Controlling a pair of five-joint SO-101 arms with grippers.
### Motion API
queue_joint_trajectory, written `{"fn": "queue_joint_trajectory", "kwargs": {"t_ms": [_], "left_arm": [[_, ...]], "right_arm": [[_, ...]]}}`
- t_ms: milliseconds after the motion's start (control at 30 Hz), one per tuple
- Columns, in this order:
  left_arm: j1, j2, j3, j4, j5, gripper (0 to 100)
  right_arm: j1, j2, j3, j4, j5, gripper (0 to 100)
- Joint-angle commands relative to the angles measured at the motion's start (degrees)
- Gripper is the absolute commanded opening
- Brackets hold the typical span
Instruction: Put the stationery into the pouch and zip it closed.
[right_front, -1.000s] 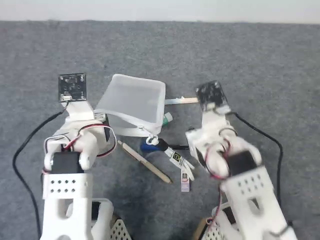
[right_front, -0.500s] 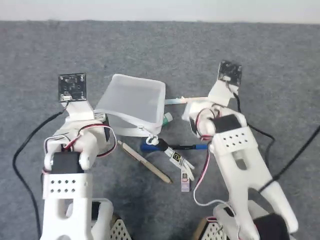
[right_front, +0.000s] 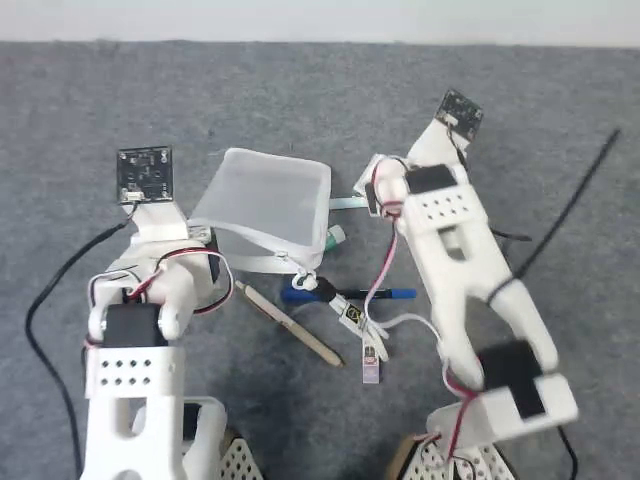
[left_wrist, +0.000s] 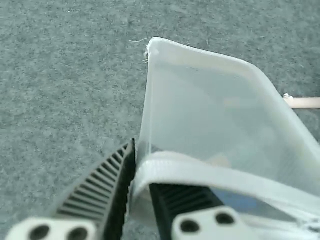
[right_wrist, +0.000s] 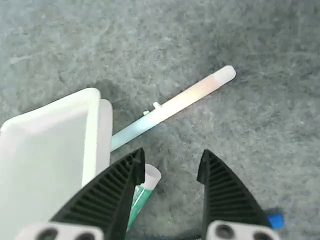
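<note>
on grey felt | left fingers pinch translucent pouch rim | right fingers spread over slim pastel pen

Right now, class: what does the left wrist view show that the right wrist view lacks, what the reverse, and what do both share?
Left wrist, not right: the left gripper shut on the zip edge of the pouch. Right wrist, not left: the open right gripper by a green marker, and the tip of a blue pen. Both: pouch, pale pen, grey carpet.
</note>
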Motion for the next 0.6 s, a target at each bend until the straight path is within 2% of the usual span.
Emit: {"fn": "queue_joint_trajectory", "kwargs": {"t_ms": [0, 233, 567], "left_arm": [[-0.4, -2.4, -3.6, 0.0, 0.2, 1], [-1.3, -2.5, -3.6, -0.1, 0.2, 1], [-2.3, -2.5, -3.6, -0.2, 0.2, 1]], "right_arm": [[0.9, 4.4, -6.9, 1.2, -1.9, 16.9], [2.0, 13.9, -12.7, 1.3, -2.1, 16.9], [3.8, 23.7, -22.1, 7.8, -2.3, 16.9]]}}
